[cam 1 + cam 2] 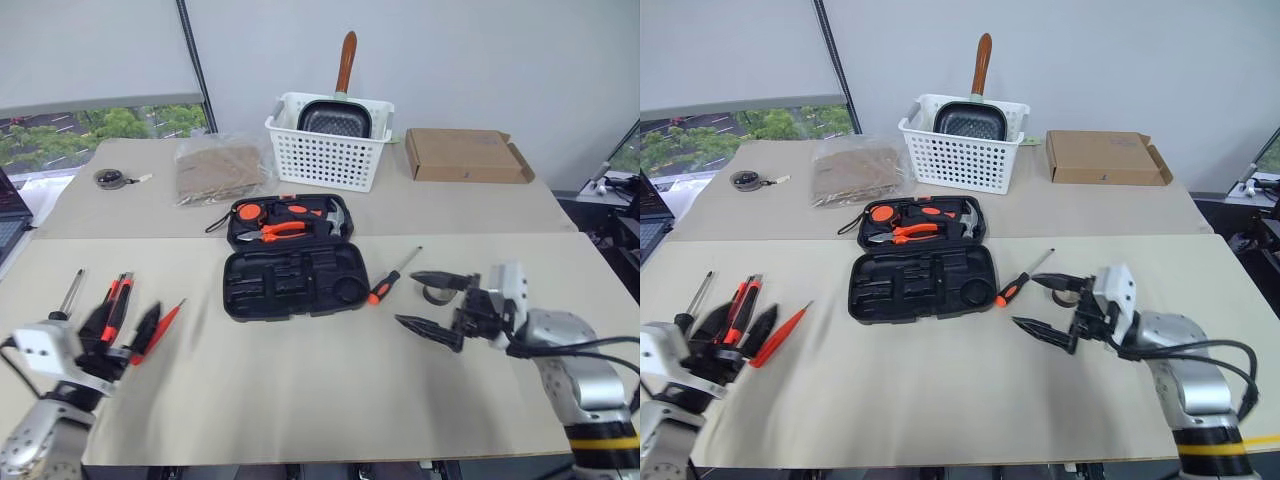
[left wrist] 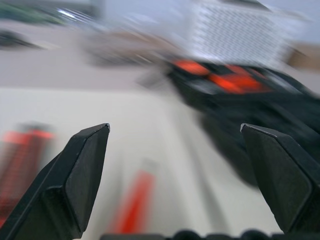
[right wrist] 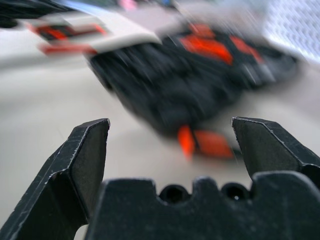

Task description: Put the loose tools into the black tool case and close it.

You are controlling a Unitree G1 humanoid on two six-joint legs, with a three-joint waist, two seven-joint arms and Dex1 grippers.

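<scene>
Black tool case (image 1: 295, 262) lid back, long axis crosswise; both claws wide, empty.

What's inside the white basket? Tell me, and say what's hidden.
In the white slotted basket stands a dark frying pan, its wooden handle pointing up. The basket's wall covers the pan's lower part and anything beneath it.

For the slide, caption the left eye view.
Open black tool case mid-table; loose tools beside the open left gripper.
</scene>
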